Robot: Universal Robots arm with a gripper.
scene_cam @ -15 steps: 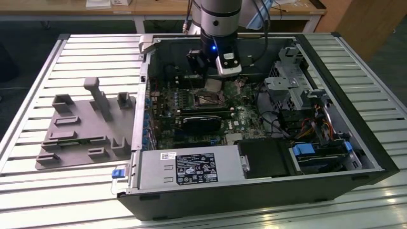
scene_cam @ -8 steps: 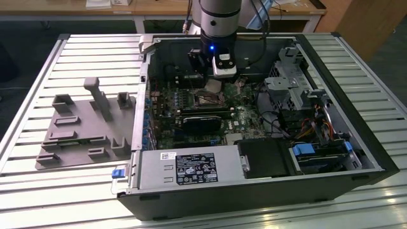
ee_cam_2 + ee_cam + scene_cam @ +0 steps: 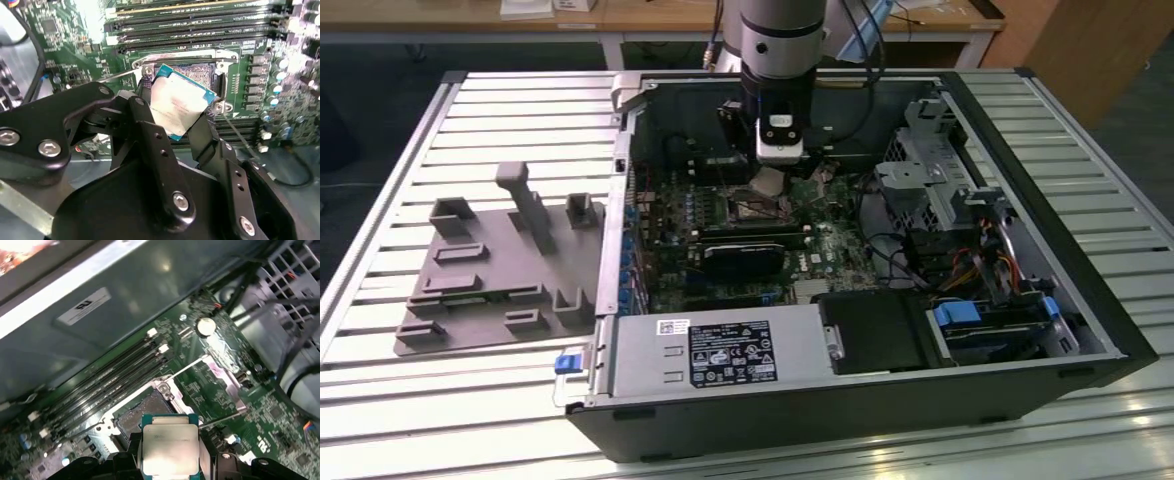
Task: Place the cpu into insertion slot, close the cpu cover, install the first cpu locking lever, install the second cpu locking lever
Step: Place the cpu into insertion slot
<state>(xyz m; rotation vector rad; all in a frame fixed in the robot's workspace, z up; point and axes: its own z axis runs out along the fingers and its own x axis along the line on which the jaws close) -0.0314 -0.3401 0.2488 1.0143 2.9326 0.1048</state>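
My gripper [image 3: 770, 178] hangs inside the open computer case, shut on the cpu [image 3: 767, 183]. In both wrist views the cpu [image 3: 176, 106] [image 3: 170, 449], a pale silvery square with a teal edge, sits tilted between the black fingers [image 3: 150, 131], just above the board. The insertion slot [image 3: 141, 416] [image 3: 201, 75] lies open right beyond it, dark in the centre with a metal rim. The cpu cover [image 3: 223, 374] stands swung open beside the slot. Two thin locking levers [image 3: 186, 367] [image 3: 220, 417] stick out, unlatched.
Memory slots [image 3: 107, 377] [image 3: 195, 22] run along one side of the socket. A black card [image 3: 744, 258] lies on the board toward the power supply [image 3: 720, 350]. Cables and drive cages [image 3: 947, 180] crowd the exterior view's right. A grey fixture [image 3: 494, 270] sits outside the case.
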